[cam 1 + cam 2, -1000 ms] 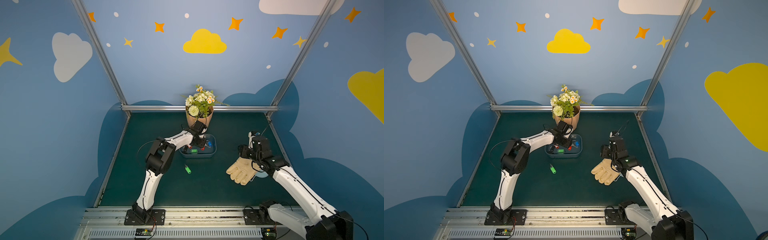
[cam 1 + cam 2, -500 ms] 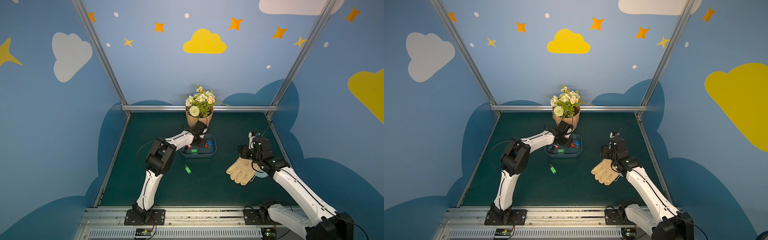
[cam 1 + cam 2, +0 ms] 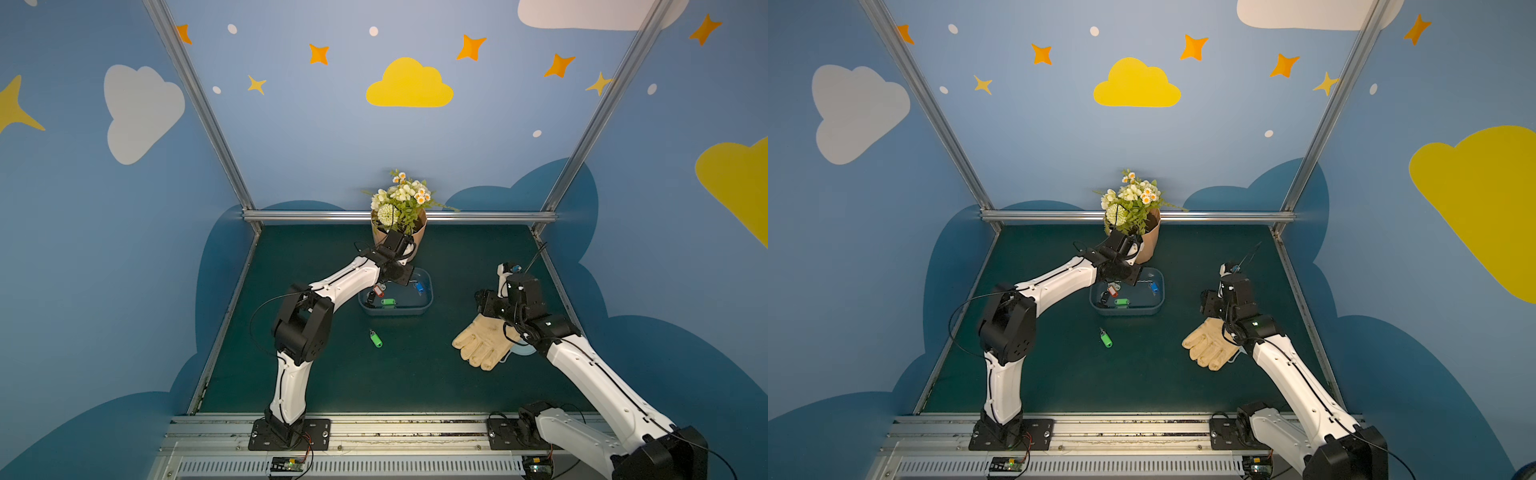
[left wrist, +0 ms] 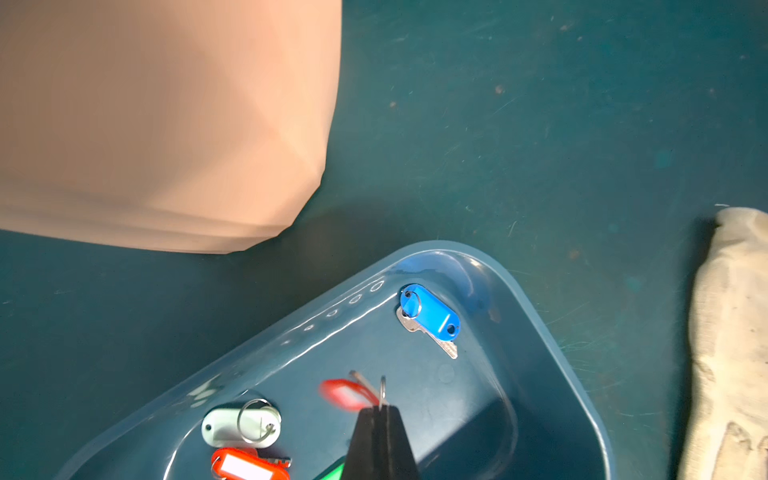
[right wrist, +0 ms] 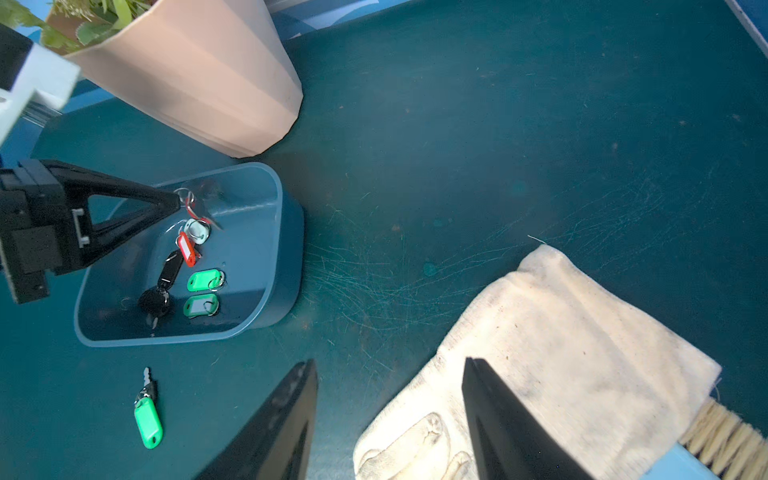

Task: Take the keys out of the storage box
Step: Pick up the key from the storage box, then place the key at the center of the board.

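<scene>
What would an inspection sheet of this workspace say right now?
Surface: green mat, scratched.
Job's things: box holds several tagged keys; one green key lies out on the mat.
Clutter: flower pot behind box; glove lying on a brush.
Hands: left hand shut on red key by its ring, over box; right hand open over glove.
Cables: black cable loops off left arm.
Surroundings: blue walls with clouds, stars; metal frame.
</scene>
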